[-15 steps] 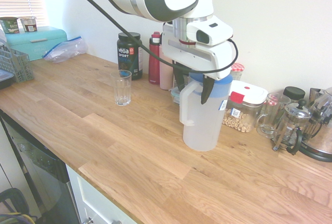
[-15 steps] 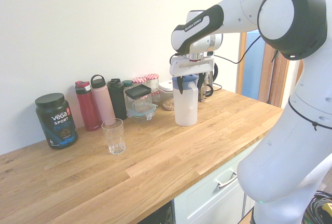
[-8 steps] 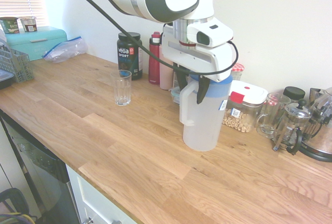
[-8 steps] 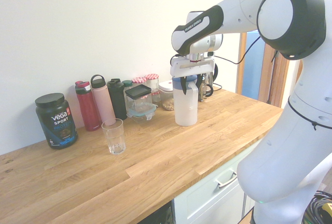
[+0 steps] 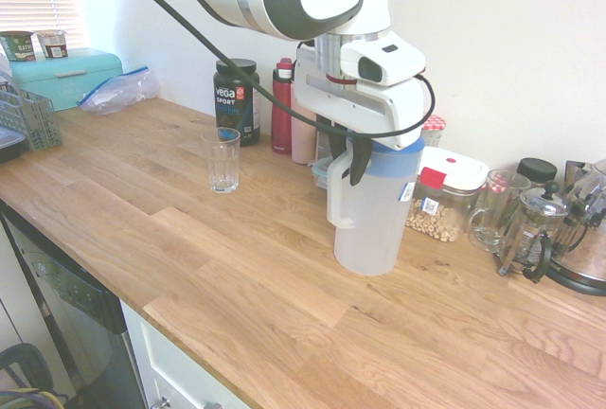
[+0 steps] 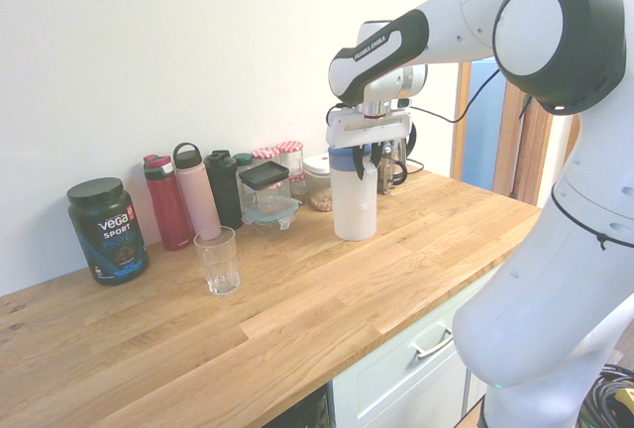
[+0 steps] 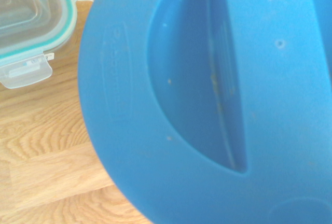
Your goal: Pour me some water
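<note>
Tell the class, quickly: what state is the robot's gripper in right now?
Gripper: down at the handle side of the pitcher, partly closed and still closing.

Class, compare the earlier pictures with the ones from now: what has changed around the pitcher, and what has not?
The fingers of the gripper have drawn together by the handle of the pitcher; whether they grip it yet, I cannot tell. The pitcher stands where it stood, its blue lid on, and the glass is unmoved.
</note>
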`<state>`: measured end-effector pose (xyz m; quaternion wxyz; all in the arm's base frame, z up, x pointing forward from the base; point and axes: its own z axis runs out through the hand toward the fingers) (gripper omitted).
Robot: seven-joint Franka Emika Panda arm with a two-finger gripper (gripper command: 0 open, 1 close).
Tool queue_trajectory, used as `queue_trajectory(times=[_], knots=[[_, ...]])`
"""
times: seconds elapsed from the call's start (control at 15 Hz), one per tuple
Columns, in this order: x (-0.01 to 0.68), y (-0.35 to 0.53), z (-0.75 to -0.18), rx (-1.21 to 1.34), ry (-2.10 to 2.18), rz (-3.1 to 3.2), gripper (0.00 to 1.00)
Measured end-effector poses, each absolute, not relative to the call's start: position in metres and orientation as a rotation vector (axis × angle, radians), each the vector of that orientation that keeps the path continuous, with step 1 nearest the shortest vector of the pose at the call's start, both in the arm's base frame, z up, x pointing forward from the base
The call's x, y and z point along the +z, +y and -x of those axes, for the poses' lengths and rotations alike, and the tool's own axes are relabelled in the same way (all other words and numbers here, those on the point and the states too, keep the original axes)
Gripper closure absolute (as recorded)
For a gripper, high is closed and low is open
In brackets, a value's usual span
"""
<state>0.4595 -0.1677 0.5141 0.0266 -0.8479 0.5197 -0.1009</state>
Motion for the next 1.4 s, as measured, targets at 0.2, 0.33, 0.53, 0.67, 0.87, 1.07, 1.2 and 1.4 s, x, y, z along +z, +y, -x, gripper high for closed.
queue_trajectory(times=[0.2,0.33,0.53,0.67,0.87,1.07,1.2,1.4], knots=[[0.518,-0.167,-0.456,-0.309,1.605,2.624,1.0],[0.533,-0.165,-0.45,-0.32,1.588,2.634,1.0],[0.579,-0.144,-0.434,-0.345,1.466,2.697,1.0],[0.612,-0.109,-0.427,-0.302,1.298,2.775,1.0],[0.631,-0.06,-0.426,-0.233,1.042,2.909,1.0],[0.622,-0.022,-0.435,-0.142,0.8,3.035,1.0],[0.617,0.001,-0.439,-0.067,0.643,3.116,1.0],[0.607,0.034,-0.448,0.028,0.42,3.241,1.0]])
